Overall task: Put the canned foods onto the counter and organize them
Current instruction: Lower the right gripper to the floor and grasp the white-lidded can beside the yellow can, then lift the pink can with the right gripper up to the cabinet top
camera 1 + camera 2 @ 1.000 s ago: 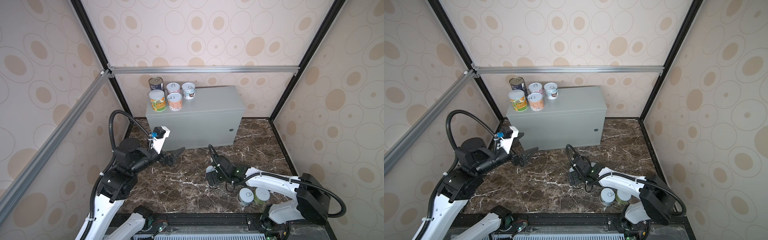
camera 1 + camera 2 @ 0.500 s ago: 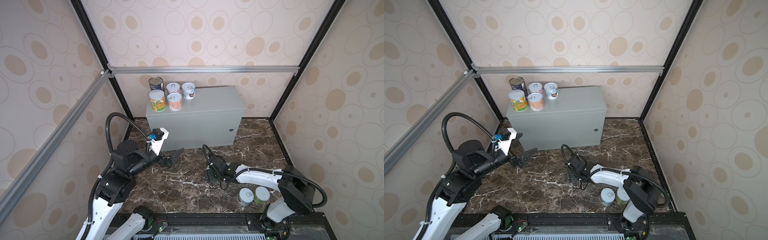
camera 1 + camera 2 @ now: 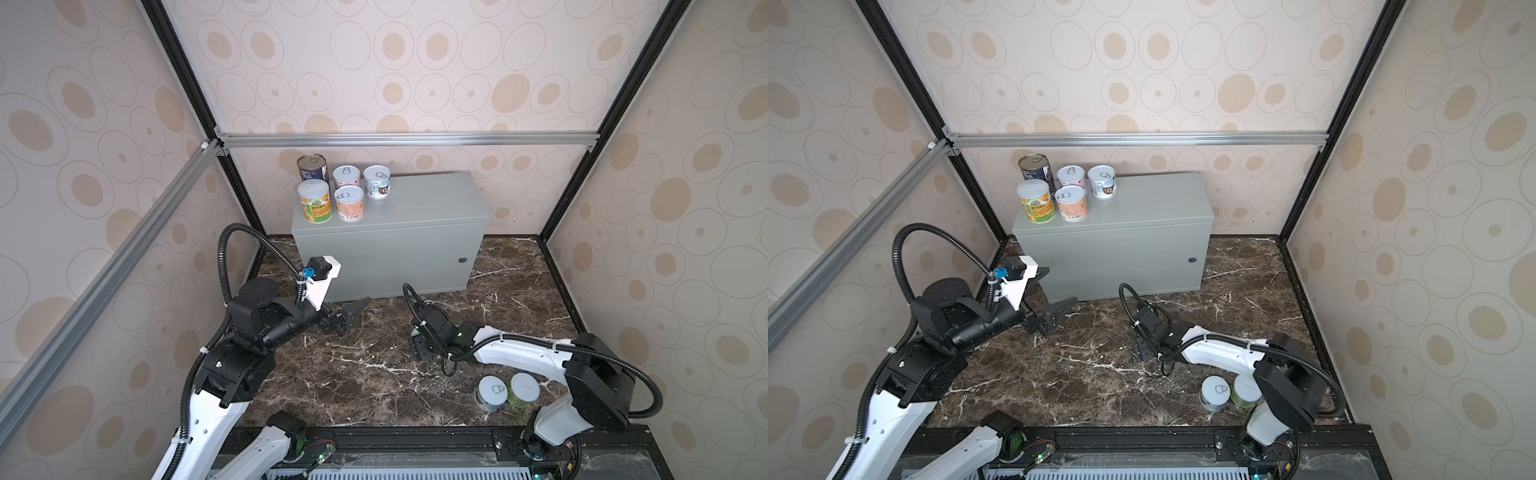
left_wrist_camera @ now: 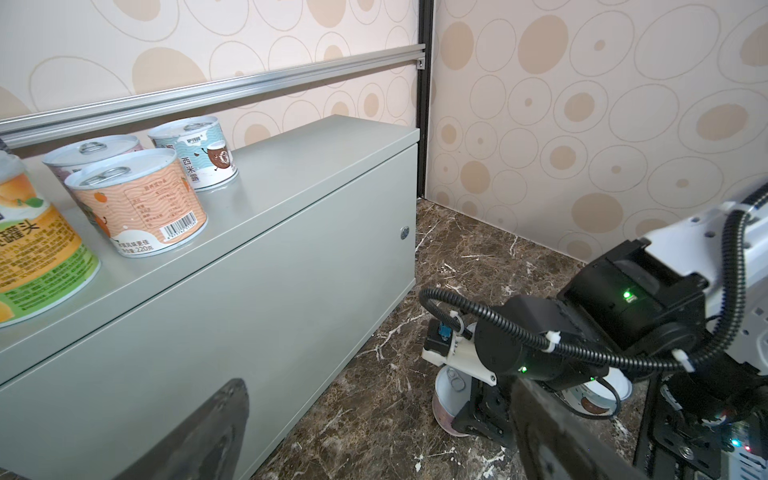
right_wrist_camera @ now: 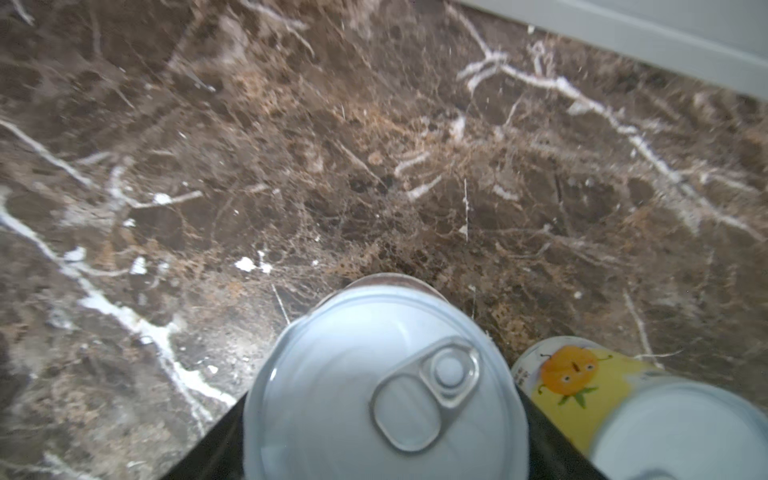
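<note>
1. The marble surface (image 3: 374, 386), dark brown with white veins, carries everything. The counter (image 3: 419, 203), a light-grey box with a round lock on its front, stands at its 12 o'clock edge.
2. The left gripper (image 3: 348, 318) hangs at 9 o'clock of the marble, just before the counter's lower front. Its jaws are spread wide, with nothing between or against them.
3. The right gripper (image 5: 382, 449) points down near the middle, a little toward 3 o'clock. Its dark fingers (image 5: 208, 440) lie against both sides of the pull-tab can (image 5: 384, 386) with no gap seen. That can stands upright on the marble.
4. The dark-blue can (image 3: 312, 166), the tallest, stands at the counter's 10 o'clock corner.
5. Four small cans stand upright beside it. The pink can (image 3: 346, 176) and white can (image 3: 377, 182) are along the 12 o'clock edge. The orange-green can (image 3: 314, 200) and peach can (image 3: 350, 203) are toward 6 o'clock.
6. The yellow can (image 5: 569, 386), with a cartoon fruit on its label, sits just beside the gripped one.
7. At 5 o'clock of the marble, the pale-lidded can (image 3: 492, 390) and green can (image 3: 524, 390) stand side by side, touching.
</note>
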Motion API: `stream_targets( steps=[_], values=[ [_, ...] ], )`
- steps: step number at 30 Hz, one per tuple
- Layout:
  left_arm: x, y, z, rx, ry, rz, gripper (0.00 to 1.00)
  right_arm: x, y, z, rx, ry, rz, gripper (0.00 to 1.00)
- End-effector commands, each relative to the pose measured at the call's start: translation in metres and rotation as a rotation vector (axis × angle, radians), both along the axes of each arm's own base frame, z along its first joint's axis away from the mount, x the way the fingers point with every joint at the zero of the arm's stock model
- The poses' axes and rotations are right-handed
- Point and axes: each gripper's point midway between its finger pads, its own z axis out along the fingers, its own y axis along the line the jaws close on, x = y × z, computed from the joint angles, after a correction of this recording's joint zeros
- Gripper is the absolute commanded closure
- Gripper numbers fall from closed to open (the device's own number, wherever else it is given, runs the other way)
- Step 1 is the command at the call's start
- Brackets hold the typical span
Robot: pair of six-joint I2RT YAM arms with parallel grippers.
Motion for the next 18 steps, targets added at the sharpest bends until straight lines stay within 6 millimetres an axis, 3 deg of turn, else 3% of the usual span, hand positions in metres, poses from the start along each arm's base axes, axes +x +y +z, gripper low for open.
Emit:
stream_targets(
  steps=[1, 10, 18],
  values=[
    [-0.008, -0.005, 0.009, 0.015, -0.024, -0.056, 0.02, 0.015, 0.009, 0.081, 0.075, -0.165, 0.038, 0.42],
    [-0.016, -0.003, 0.014, -0.012, -0.017, -0.063, 0.02, 0.028, 0.012, 0.208, 0.160, -0.391, 0.112, 0.42],
    [-0.018, -0.001, 0.011, -0.008, -0.014, -0.054, 0.02, 0.073, 0.026, 0.285, 0.210, -0.528, 0.146, 0.42]
  ],
)
